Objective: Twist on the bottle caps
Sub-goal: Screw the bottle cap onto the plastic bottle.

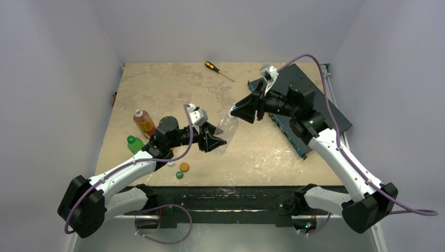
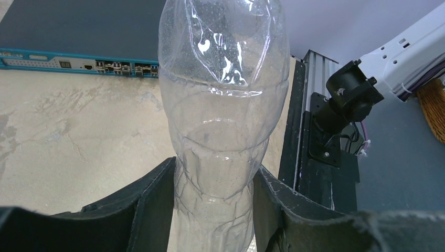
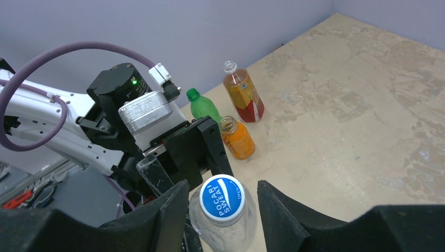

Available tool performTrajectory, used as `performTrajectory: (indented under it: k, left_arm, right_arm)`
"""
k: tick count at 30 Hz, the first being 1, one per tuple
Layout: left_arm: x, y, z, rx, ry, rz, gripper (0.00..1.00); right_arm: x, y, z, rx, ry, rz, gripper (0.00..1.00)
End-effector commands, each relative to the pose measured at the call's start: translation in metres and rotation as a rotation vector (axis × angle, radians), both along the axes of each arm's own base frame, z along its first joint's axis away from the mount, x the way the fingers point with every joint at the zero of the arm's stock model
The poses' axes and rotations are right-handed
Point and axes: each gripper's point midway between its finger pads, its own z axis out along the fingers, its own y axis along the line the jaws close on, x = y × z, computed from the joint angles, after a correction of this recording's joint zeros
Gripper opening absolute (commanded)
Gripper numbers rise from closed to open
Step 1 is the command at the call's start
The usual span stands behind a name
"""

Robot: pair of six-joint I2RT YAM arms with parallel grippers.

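Left gripper clamped on clear bottle; right gripper, jaws parted, astride its blue cap.
Cap lettering: one short white word, beside a white stroke.

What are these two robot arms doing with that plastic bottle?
They are fitting caps onto bottles. The left claw grips a clear bottle by its body and holds it out toward the other arm. The right claw sits around the blue cap on its neck, jaws either side but not yet gripping. Nearby, an orange bottle stands uncapped and an orange cap lies loose on the table.
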Motion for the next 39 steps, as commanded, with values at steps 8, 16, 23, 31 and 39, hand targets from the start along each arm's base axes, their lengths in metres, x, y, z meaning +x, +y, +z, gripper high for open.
performTrajectory:
  k: [8, 16, 23, 31, 39]
  left_arm:
    - [0.003, -0.003, 0.038, -0.073, -0.067, -0.012, 0.0]
    - [0.006, -0.003, 0.035, -0.062, -0.06, 0.002, 0.0]
    - [0.038, 0.005, 0.037, -0.03, -0.098, 0.161, 0.0]
    - [0.076, 0.009, 0.053, -0.033, -0.195, 0.356, 0.0]
    - [0.088, -0.007, 0.056, 0.009, -0.302, 0.521, 0.0]
  right_arm:
    - [-0.004, 0.004, 0.0, 0.036, -0.001, 0.037, 0.46]
    - [-0.003, 0.002, -0.003, 0.033, 0.011, 0.017, 0.36]
    - [0.016, -0.003, -0.018, -0.023, 0.096, -0.09, 0.25]
    - [0.048, -0.013, -0.043, -0.084, 0.238, -0.33, 0.25]
    - [0.068, -0.002, -0.057, -0.164, 0.347, -0.532, 0.23]
